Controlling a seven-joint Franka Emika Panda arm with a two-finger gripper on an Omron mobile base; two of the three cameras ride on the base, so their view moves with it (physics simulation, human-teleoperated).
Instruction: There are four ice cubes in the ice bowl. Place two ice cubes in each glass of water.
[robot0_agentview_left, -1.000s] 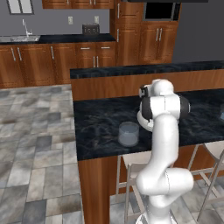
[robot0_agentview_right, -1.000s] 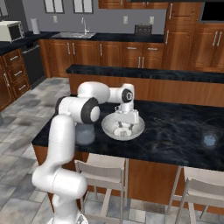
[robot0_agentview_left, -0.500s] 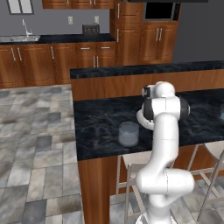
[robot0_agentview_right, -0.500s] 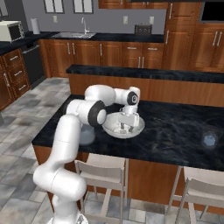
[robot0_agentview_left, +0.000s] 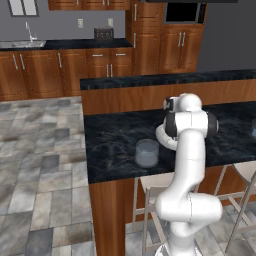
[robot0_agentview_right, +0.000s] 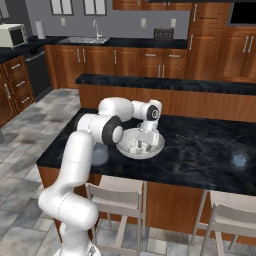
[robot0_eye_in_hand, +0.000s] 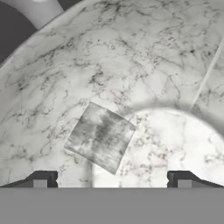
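Now the gripper (robot0_eye_in_hand: 112, 181) sits down inside the ice bowl (robot0_agentview_right: 156, 148), fingers spread wide and empty, an ice cube (robot0_eye_in_hand: 100, 137) just ahead of them.

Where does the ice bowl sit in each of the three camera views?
Left base view: the ice bowl peeks out at centre right, mostly behind the arm.
Right base view: centre of the picture, rim on the dark island counter, the claw lowered into it.
Hand view: its speckled inside wall spans the frame.
Shared landmark: the black marbled counter.
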